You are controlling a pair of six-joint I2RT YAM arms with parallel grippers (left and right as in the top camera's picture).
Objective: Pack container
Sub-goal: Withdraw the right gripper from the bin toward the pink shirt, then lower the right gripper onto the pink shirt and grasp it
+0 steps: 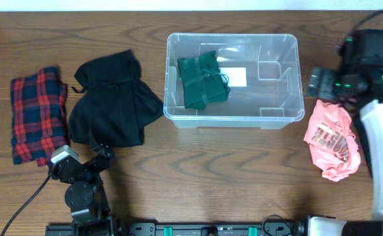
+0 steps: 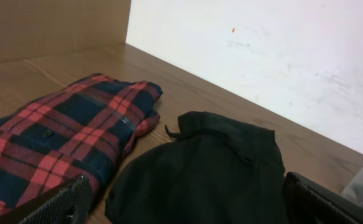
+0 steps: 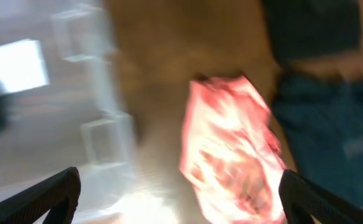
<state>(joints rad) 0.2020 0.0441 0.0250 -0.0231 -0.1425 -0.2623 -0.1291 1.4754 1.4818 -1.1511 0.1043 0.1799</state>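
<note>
The left gripper (image 2: 188, 210) stood at seven o'clock on the table (image 1: 198, 177), jaws spread wide and holding nothing, facing a black garment (image 1: 113, 108). A folded red-and-blue plaid cloth (image 1: 39, 115) lay at nine o'clock, just beside the black garment. The container (image 1: 234, 120) sat upright at twelve o'clock from the table's middle. It held one folded dark green garment (image 1: 203, 82) in its nine-o'clock half, beside the white label (image 1: 236, 77) on its base. A crumpled pink garment (image 1: 334, 139) lay at three o'clock, outside the tub. The right gripper (image 3: 181, 202) faced it, jaws fully apart and empty.
</note>
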